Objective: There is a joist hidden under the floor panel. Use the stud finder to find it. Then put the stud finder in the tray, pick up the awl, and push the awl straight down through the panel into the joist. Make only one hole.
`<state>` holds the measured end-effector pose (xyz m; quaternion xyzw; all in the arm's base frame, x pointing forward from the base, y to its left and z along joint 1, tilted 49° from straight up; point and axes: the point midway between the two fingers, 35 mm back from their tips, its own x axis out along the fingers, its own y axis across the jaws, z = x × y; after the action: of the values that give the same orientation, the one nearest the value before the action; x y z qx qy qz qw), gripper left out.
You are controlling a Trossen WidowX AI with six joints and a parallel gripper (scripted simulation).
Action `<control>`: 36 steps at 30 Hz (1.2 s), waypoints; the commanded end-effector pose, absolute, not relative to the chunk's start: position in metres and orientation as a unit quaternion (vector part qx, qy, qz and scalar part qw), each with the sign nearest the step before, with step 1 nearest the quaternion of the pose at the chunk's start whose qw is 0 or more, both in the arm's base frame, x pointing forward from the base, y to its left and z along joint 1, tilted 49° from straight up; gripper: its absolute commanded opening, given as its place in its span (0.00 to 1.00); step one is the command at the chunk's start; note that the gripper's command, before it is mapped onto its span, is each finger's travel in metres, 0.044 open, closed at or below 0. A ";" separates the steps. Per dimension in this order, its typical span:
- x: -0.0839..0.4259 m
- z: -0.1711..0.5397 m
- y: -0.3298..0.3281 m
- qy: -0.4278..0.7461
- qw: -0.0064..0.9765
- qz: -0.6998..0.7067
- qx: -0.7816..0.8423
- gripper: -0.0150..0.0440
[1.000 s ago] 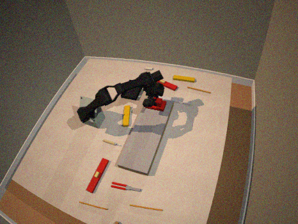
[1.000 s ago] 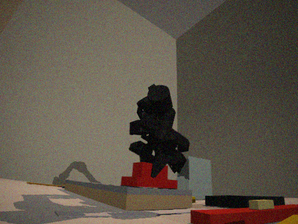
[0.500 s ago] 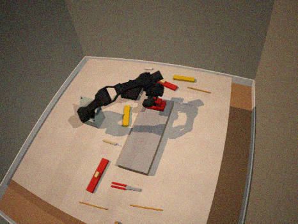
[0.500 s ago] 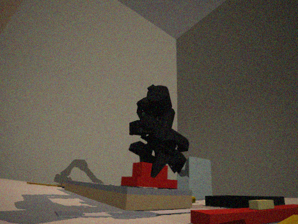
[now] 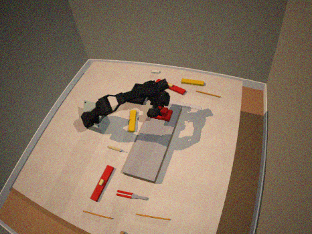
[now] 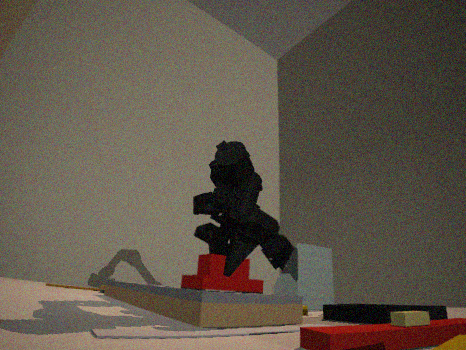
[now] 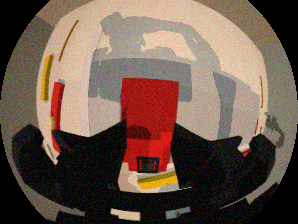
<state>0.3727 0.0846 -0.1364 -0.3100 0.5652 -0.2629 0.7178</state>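
The red stud finder (image 5: 165, 115) (image 6: 215, 285) (image 7: 150, 102) sits flat on the grey floor panel (image 5: 144, 160) (image 6: 250, 314) (image 7: 106, 114), near its far end in the top view. My gripper (image 5: 160, 112) (image 6: 224, 261) (image 7: 148, 121) is shut on its raised grip. A small dark window shows on the stud finder in the wrist view; no reading can be made out. The awl (image 5: 114, 148), with a pale handle and thin metal tip, lies on the table left of the panel. The black tray (image 5: 137, 101) (image 6: 380, 313) is partly hidden under the arm in the top view. The joist is not visible.
A yellow block (image 5: 132, 121) lies between the arm base and panel; another (image 5: 193, 82) lies at the back. Red levels lie at the front (image 5: 97, 192) and back (image 5: 178, 89). Red-handled pliers (image 5: 132, 194) and thin orange sticks lie around. A pale strip (image 6: 150, 332) lies beside the panel.
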 end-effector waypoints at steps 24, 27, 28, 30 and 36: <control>0.370 -0.086 0.037 0.565 0.715 -0.265 -0.315 0.25; 0.370 -0.080 0.032 0.565 0.715 -0.265 -0.315 0.25; 0.370 -0.078 0.030 0.565 0.715 -0.265 -0.315 0.25; 0.370 -0.074 0.027 0.565 0.715 -0.265 -0.315 0.25; 0.370 -0.063 0.017 0.565 0.715 -0.265 -0.316 0.25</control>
<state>0.3708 0.0225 -0.0685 -0.3132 0.5656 -0.2637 0.7159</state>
